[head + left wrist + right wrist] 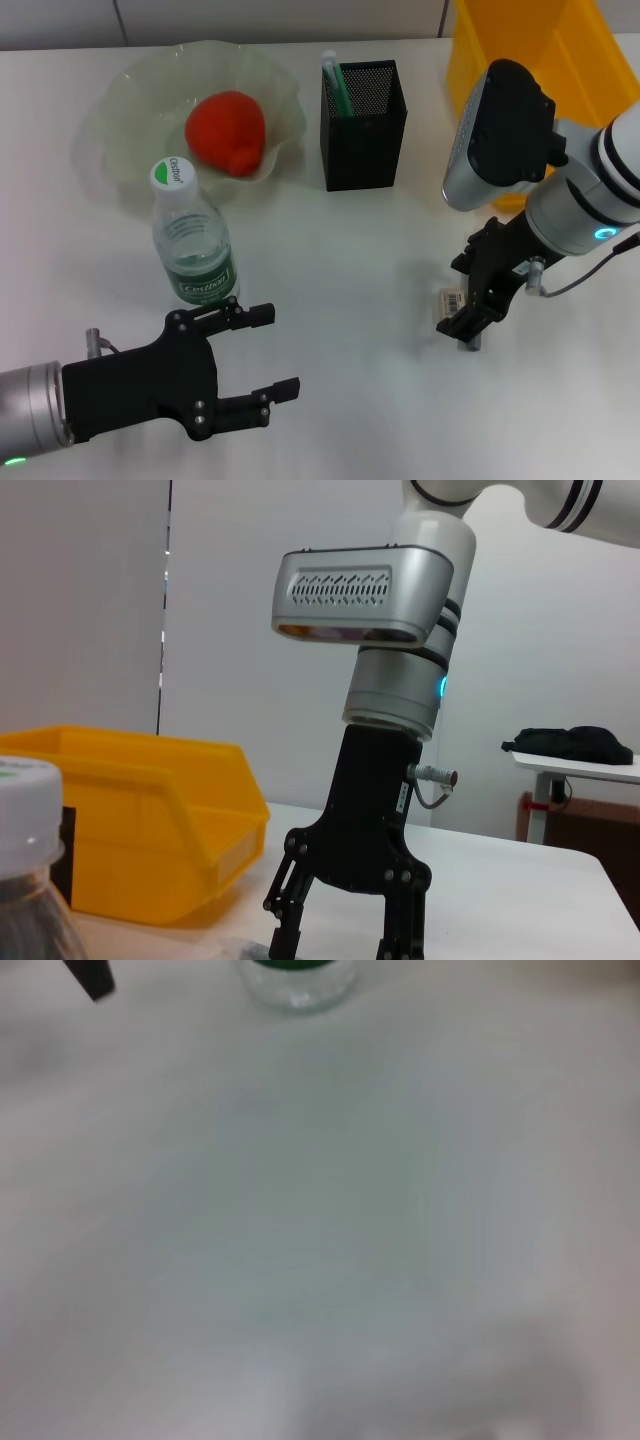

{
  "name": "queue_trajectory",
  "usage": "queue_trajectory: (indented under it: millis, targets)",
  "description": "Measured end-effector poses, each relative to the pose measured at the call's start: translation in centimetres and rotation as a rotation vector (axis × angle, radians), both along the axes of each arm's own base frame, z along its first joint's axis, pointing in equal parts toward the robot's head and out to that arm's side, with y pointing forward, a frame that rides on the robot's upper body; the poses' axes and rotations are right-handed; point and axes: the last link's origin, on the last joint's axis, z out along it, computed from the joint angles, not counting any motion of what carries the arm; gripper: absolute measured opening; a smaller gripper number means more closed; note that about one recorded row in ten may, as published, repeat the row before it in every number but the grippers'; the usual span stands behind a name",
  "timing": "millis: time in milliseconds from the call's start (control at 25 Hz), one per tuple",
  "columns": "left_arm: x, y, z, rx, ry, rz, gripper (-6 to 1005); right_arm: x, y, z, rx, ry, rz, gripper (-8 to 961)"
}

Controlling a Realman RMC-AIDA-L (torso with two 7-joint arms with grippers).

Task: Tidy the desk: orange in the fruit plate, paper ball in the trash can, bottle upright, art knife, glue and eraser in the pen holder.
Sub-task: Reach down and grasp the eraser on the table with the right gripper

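A small white eraser (pixel 452 298) with a barcode label lies on the white desk. My right gripper (pixel 478 312) is lowered to the desk right beside it; the left wrist view shows its fingers (pixel 285 920) spread apart. The orange (pixel 226 132) lies in the translucent fruit plate (pixel 120 110). The clear bottle (pixel 194 245) with a green label stands upright in front of the plate. The black mesh pen holder (pixel 364 140) holds a green and white item (pixel 333 80). My left gripper (pixel 262 355) is open and empty at the near left, beside the bottle. No paper ball is in view.
A yellow bin (pixel 535 50) stands at the back right, behind my right arm; it also shows in the left wrist view (pixel 150 820). The right wrist view shows blurred desk, the bottle's base (pixel 296 980) and a dark fingertip (pixel 90 975).
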Motion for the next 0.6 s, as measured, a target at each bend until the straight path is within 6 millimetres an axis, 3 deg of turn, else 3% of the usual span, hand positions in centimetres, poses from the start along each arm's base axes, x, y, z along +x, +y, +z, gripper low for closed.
queue_trajectory:
  millis: [600]
  targets:
    - [0.41, 0.26, -0.14, -0.012, 0.001, -0.022, 784, 0.62, 0.33, -0.78, -0.007, -0.008, -0.029, 690]
